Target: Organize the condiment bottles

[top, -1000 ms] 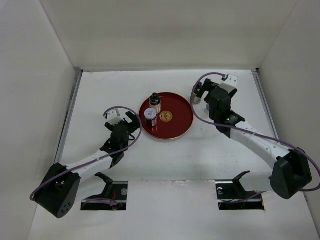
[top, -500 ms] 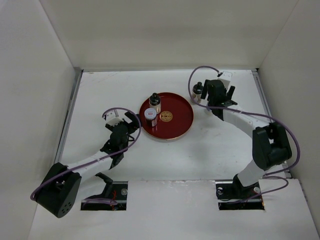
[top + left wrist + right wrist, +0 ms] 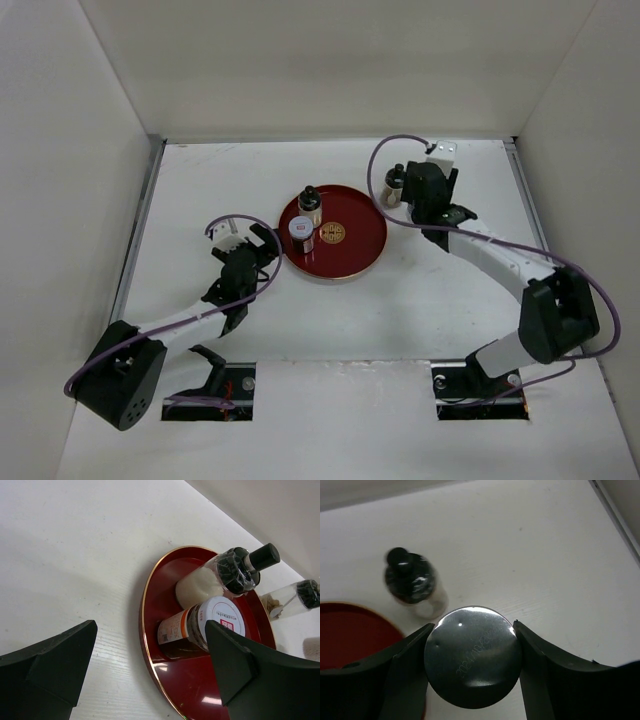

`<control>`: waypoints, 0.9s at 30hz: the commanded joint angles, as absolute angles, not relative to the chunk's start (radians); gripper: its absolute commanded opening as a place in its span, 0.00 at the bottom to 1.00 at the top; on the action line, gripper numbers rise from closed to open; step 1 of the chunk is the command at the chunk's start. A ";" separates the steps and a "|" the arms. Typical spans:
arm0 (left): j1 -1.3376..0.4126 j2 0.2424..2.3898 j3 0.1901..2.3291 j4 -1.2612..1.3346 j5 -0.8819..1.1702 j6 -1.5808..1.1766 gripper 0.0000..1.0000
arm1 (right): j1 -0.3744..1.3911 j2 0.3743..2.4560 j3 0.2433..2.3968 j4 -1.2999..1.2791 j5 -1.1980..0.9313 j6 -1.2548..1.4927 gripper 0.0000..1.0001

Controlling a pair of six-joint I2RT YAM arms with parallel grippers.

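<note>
Jar point(image 3: 473, 659) with silver lid clamped in right claw point(image 3: 472, 630); left claw point(image 3: 150, 626) gapes beside red tray point(image 3: 165, 575)

The red tray point(image 3: 362, 252) lies on the white table point(image 3: 200, 180), with a gold emblem point(image 3: 332, 235) at its centre. Two condiment bottles stand on the tray's left part: a black-capped bottle point(image 3: 310, 203) near the far rim, and a stubby bottle with a pale lid point(image 3: 301, 231) just nearer, left of the emblem. Off the tray, just beyond its far right edge, stands a second black-capped bottle point(image 3: 396, 178). The right gripper point(image 3: 400, 194) is close beside it, its fingertips hidden under the wrist. The left gripper point(image 3: 268, 243) sits just left of the tray, fingers spread
</note>
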State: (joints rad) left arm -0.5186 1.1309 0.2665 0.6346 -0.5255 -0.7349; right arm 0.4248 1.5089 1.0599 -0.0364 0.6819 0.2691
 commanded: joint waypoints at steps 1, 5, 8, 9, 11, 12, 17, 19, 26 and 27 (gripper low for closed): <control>-0.504 1.126 0.268 0.687 -0.512 -0.758 0.90 | 0.536 1.433 1.150 0.075 0.715 0.212 0.54; -0.501 1.115 0.264 0.687 -0.511 -0.758 0.90 | 0.602 1.541 1.242 0.123 0.626 0.201 0.54; -0.495 1.121 0.261 0.687 -0.512 -0.759 0.90 | 0.619 1.627 1.316 0.161 0.557 0.215 0.55; -0.493 1.127 0.264 0.686 -0.508 -0.759 0.90 | 0.622 1.659 1.340 0.176 0.534 0.219 0.55; -0.493 1.131 0.267 0.683 -0.500 -0.759 0.90 | 0.625 1.724 1.385 0.195 0.499 0.225 0.55; -0.492 1.126 0.264 0.683 -0.499 -0.759 0.90 | 0.627 1.748 1.403 0.193 0.488 0.229 0.55; -0.489 1.126 0.262 0.684 -0.497 -0.761 0.90 | 0.650 1.847 1.447 0.202 0.443 0.250 0.57; -0.490 1.129 0.264 0.684 -0.486 -0.762 0.90 | 0.653 1.867 1.447 0.207 0.440 0.253 0.60; -0.489 1.138 0.267 0.687 -0.474 -0.769 0.90 | 0.657 1.862 1.414 0.206 0.427 0.262 0.87; -0.487 1.137 0.267 0.687 -0.474 -0.769 0.90 | 0.657 1.852 1.413 0.201 0.416 0.262 0.91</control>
State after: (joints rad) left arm -0.4973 1.1412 0.2665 0.6399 -0.4877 -0.7563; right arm 0.6491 1.9099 1.3792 0.1249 0.4427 0.2512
